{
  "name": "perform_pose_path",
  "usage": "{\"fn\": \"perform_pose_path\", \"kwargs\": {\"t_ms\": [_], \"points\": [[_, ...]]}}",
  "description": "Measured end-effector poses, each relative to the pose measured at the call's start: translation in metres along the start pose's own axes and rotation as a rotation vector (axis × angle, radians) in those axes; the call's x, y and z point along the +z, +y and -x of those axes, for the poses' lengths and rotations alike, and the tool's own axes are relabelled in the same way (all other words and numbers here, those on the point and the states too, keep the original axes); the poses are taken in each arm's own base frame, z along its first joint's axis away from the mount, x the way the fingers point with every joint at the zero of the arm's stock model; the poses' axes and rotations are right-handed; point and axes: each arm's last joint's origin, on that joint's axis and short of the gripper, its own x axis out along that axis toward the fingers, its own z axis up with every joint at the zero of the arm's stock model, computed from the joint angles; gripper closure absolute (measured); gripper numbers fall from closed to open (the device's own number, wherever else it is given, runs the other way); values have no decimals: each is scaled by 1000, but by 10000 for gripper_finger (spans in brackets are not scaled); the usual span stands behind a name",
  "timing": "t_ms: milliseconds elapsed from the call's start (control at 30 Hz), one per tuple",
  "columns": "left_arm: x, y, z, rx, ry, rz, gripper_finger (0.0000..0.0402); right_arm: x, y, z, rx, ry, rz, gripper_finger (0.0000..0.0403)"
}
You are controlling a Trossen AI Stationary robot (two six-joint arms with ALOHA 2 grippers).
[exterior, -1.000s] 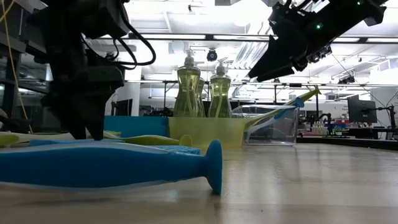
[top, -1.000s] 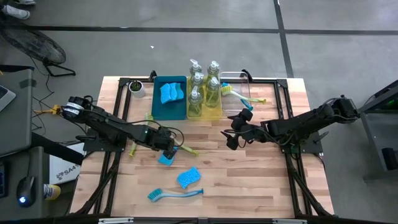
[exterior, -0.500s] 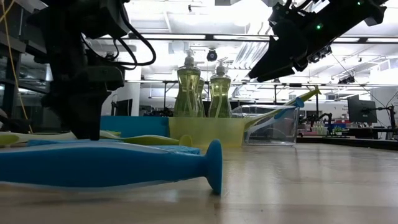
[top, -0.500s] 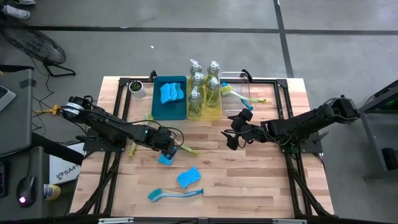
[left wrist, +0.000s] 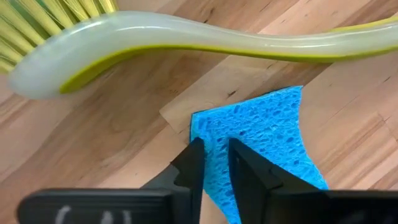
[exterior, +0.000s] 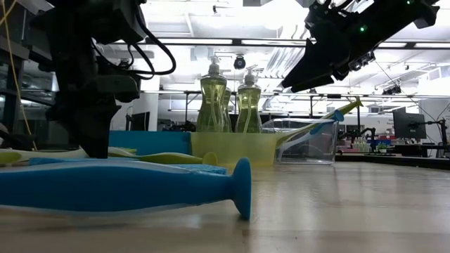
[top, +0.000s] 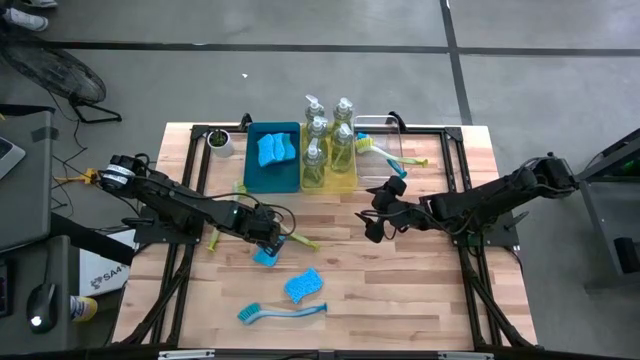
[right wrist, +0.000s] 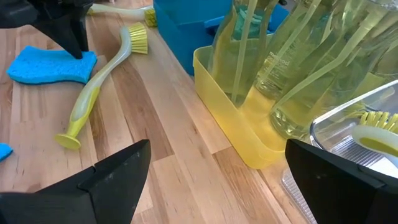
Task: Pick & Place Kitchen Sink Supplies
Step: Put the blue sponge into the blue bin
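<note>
A small blue sponge [top: 266, 256] lies flat on the wooden table, left of centre. My left gripper [top: 268, 247] stands over it, shut on it. A yellow-green dish brush [left wrist: 186, 37] lies on the table just beyond the sponge, apart from it. My right gripper [top: 374, 213] hangs open above the table's middle right with nothing between its fingers; its wrist view looks toward the yellow bin of soap bottles [right wrist: 273, 68]. My left gripper pinches the sponge between its two fingers at the edge [left wrist: 214, 149] nearest the brush. The fingers [left wrist: 189, 168] come from above, pointing down. The sponge still lies flat on the table and bulges a little between the fingers.
A second blue sponge [top: 303, 285] and a blue dish brush [top: 282, 312] lie near the front edge. At the back stand a blue bin [top: 272, 155] with sponges, the yellow bin [top: 328, 165], a clear bin [top: 385, 150] with brushes and a small white cup [top: 219, 141].
My left gripper has shut its fingers onto the blue sponge without moving over the table. The sponge stays where it lay.
</note>
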Motion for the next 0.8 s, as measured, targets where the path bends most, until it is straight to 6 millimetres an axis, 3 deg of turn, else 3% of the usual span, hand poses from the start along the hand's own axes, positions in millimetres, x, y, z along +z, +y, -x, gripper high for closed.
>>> {"fn": "perform_pose_path", "kwargs": {"t_ms": [267,600,800], "points": [[-1,3,0,32,10,-35,396,0,0,0,0,1,2,38],[1,2,5,30,-10,-76,401,0,0,0,-1,0,1,38],[11,-5,29,70,-62,-121,401,0,0,0,-2,0,1,38]]}}
